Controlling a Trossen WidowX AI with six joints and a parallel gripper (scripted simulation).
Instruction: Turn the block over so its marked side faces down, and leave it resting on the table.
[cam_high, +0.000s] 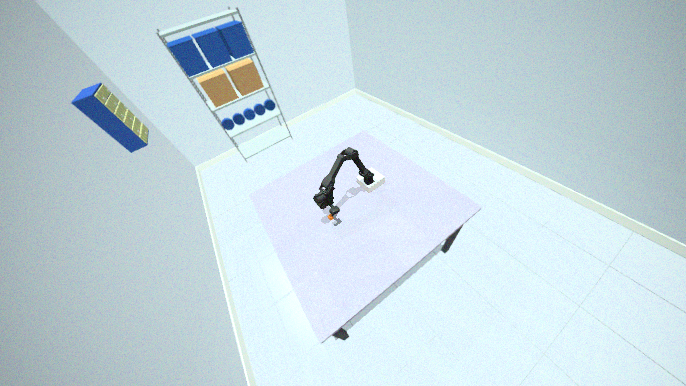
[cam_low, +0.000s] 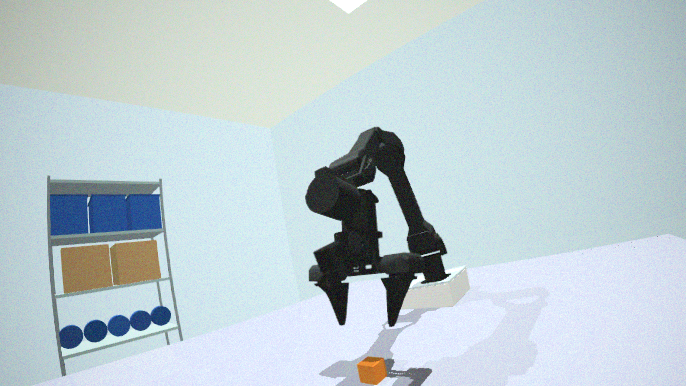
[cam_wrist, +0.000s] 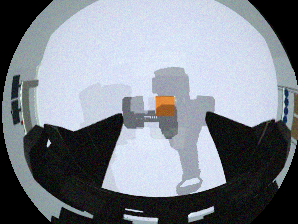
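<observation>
Gripper (cam_high: 333, 218) (cam_low: 366, 325) (cam_wrist: 165, 116) wide, nothing held, above our smooth orange cube (cam_high: 330, 217) (cam_low: 371, 370) (cam_wrist: 165, 106), which rests on the pale desk (cam_high: 380, 250) (cam_low: 260, 355) (cam_wrist: 100, 45), inward from its edges. Blue bins (cam_low: 108, 214) stand shelved; contents unseen.

Had a black arm (cam_high: 338, 166) (cam_low: 407, 200), chunky joints, a round-ended drum (cam_high: 322, 199) (cam_low: 322, 196), small white marks (cam_low: 368, 267) (cam_wrist: 141, 219) on the gripper (cam_high: 334, 216) (cam_low: 366, 325) (cam_wrist: 164, 114), and black fingers (cam_low: 339, 302) tapering to points.

Workshop-like room: storage shelf (cam_high: 224, 70) (cam_low: 106, 233), robot arm (cam_high: 336, 172) (cam_low: 407, 197)
</observation>
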